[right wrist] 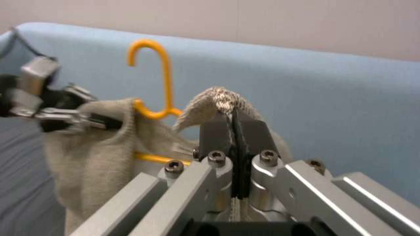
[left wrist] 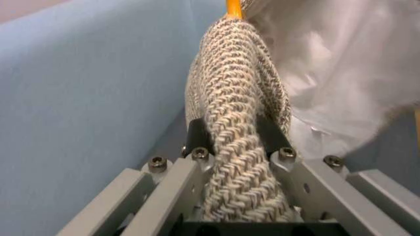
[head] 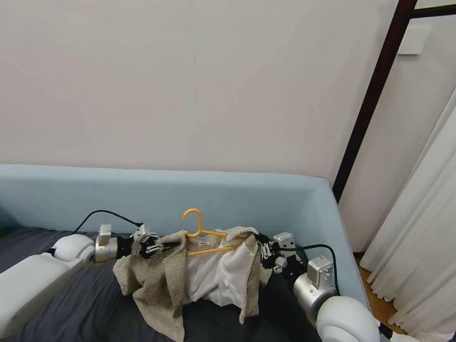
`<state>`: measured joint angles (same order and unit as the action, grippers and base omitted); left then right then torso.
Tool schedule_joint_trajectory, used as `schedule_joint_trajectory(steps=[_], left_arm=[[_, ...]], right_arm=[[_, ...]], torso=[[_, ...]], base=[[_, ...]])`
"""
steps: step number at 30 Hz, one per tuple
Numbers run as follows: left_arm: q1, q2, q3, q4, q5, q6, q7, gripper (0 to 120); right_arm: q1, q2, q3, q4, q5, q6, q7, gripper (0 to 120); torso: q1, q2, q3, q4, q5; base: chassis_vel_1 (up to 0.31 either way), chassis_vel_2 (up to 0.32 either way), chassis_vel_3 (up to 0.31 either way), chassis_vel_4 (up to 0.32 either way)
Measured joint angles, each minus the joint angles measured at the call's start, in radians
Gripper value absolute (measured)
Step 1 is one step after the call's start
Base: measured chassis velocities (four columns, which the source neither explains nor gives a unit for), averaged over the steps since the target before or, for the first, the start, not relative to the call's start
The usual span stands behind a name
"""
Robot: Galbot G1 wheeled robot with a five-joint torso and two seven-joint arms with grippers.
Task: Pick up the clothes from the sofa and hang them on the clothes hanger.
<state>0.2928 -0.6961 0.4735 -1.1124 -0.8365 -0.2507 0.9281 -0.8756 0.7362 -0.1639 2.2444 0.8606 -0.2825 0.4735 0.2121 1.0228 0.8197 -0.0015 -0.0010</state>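
Cardigan draped over hanger above sofa, per head view. Wrist views up close: thick knit fold pinched by left gripper, thin edge pinched flat by right gripper.

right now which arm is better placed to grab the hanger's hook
Left, probably: the left gripper sits nearer the yellow hanger hook than the right gripper. Both are shut on the knit cardigan, so it must release first.

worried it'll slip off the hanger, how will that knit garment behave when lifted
Probably floppy: the knit garment sags in folds between the left gripper and right gripper. Its coarse weave likely holds in the pinch rather than slipping. The thin yellow hanger may tilt, as the cloth hangs unevenly.
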Motion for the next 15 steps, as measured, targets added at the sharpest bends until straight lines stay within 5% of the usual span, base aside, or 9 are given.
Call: schedule_joint_trajectory(steps=[11,15], left_arm=[[-0.069,-0.060,0.029,0.015,-0.015,-0.002,-0.040,8],[-0.112,-0.037,0.022,-0.044,-0.078,-0.004,-0.093,8]], right_arm=[[-0.008,-0.032,0.016,0.088,0.020,-0.006,-0.005,0],[-0.023,-0.050,0.024,0.152,0.009,-0.006,-0.023,0]], torso=[[0.000,0.000,0.000,0.0004,0.0002],[0.000,0.000,0.000,0.0001,0.0003]], base=[[0.000,0.000,0.000,0.000],[0.000,0.000,0.000,0.000]])
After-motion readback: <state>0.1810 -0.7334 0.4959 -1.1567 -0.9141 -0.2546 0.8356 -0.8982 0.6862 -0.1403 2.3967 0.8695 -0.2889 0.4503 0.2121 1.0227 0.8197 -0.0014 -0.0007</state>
